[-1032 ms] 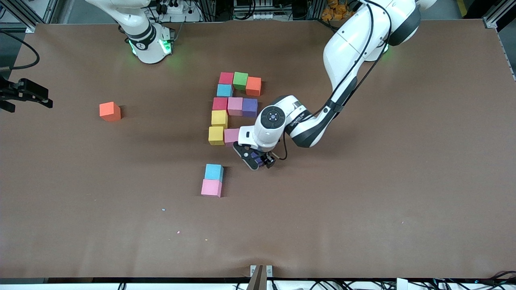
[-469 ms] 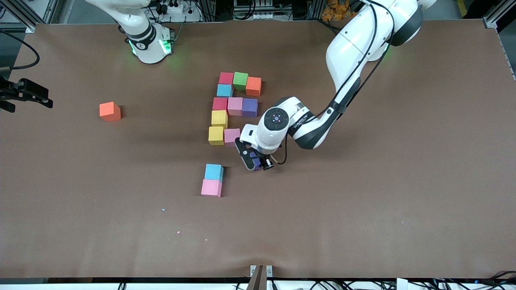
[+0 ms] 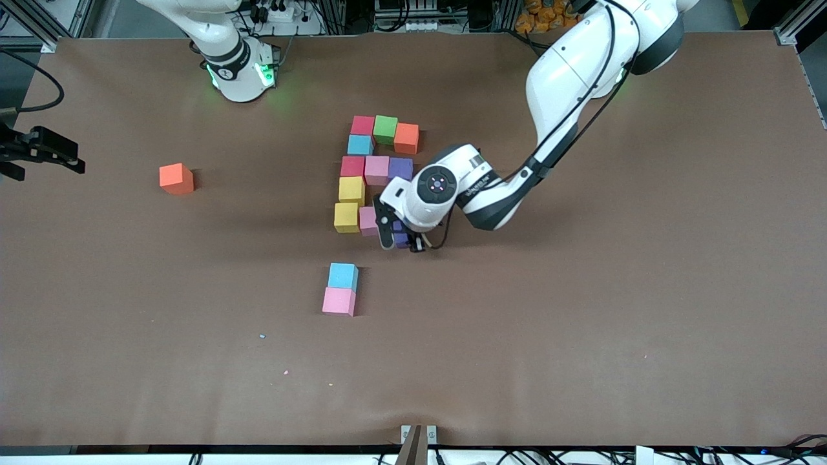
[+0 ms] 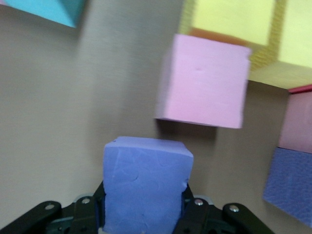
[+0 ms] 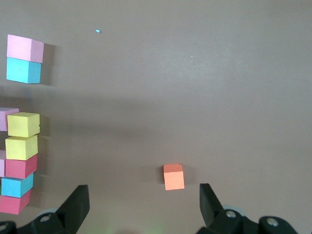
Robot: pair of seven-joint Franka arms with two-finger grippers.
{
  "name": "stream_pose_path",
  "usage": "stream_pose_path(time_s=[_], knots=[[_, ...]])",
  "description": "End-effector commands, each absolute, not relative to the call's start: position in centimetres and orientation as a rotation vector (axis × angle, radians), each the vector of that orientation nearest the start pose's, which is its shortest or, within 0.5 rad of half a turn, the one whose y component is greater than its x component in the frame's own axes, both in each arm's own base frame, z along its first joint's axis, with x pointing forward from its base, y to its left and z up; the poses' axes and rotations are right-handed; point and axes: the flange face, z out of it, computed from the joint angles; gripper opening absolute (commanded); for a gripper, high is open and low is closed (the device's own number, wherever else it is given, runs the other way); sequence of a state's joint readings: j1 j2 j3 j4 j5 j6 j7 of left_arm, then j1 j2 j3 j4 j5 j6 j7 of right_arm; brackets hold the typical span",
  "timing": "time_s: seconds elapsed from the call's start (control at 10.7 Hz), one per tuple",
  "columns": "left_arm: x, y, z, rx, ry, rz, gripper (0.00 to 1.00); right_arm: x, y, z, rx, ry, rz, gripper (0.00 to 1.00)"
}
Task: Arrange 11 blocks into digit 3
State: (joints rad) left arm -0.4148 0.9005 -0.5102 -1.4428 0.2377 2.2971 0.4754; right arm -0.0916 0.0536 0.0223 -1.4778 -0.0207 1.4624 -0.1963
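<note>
L gripper [image 3: 395, 234]: purple block [image 4: 146, 183] clamped betw. jaws.
Block held just beside pink block [image 4: 204, 80] at digit's [image 3: 373, 169] unfinished row; pink sits straight ahead of jaw tips, small gap seen. R gripper [image 5: 144, 204] parked w/ jaws spread, lone orange block [image 5: 174, 176] on table well below its fingers, not gripped.

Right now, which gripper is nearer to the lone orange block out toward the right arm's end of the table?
Right. The right gripper hangs open high above the table, well clear of the lone orange block; the left gripper, shut on a purple block, is at the block figure mid-table.
</note>
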Motion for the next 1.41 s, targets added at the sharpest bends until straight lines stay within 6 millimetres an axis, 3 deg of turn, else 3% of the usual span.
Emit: stream_pose_path(time_s=[0.0, 0.28, 1.31], knots=[[48.1, -53.0, 20.0, -2.558, 2.157, 0.007, 0.0, 56.0, -4.0, 62.8, -3.159, -0.195, 0.12, 1.0], [46.9, -54.0, 19.7, -2.496, 2.211, 0.004, 0.0, 56.1, -4.0, 62.8, -3.159, -0.195, 0.12, 1.0], [46.6, -55.9, 19.6, -2.317, 2.32, -0.247, 0.0, 56.0, -3.7, 62.8, -3.157, -0.202, 0.122, 1.0]])
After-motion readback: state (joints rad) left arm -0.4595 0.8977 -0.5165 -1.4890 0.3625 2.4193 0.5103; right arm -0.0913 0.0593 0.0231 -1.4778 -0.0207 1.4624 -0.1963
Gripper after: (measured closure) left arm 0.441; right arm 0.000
